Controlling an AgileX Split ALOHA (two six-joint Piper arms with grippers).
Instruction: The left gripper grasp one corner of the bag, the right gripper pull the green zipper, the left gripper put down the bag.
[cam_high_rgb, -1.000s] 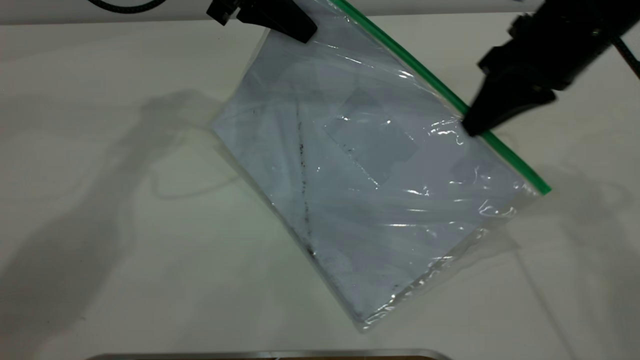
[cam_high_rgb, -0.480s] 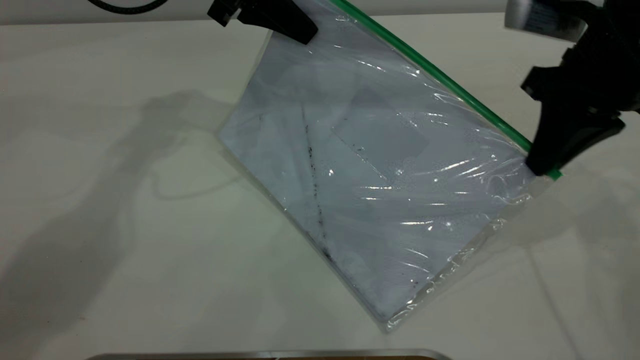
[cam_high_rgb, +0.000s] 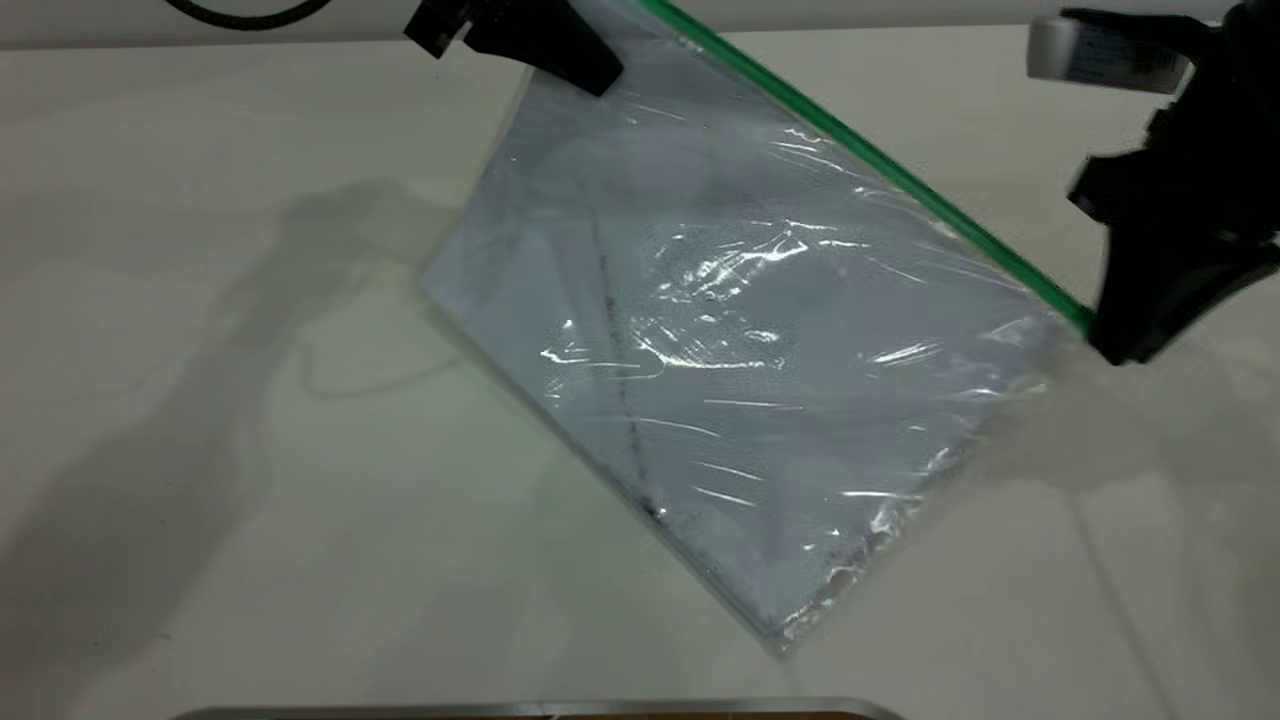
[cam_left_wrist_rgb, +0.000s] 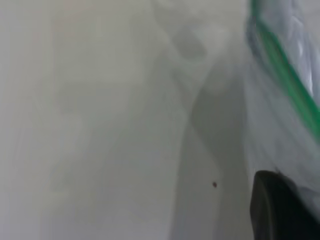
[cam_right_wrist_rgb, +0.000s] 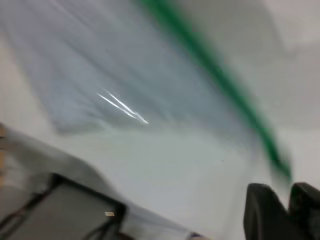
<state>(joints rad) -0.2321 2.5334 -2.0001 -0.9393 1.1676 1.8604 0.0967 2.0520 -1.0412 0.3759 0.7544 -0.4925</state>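
The bag (cam_high_rgb: 720, 330) is held clenched at its corner (cam_high_rgb: 600, 70) by the left gripper (cam_high_rgb: 580, 65); the zipper (cam_high_rgb: 860, 160) is being let go at its far end by the right gripper (cam_high_rgb: 1115, 345); putting down remains.

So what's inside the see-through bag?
Inside the bag there is a white sheet with a dark smudgy line. Shiny wrinkles hide parts of it.
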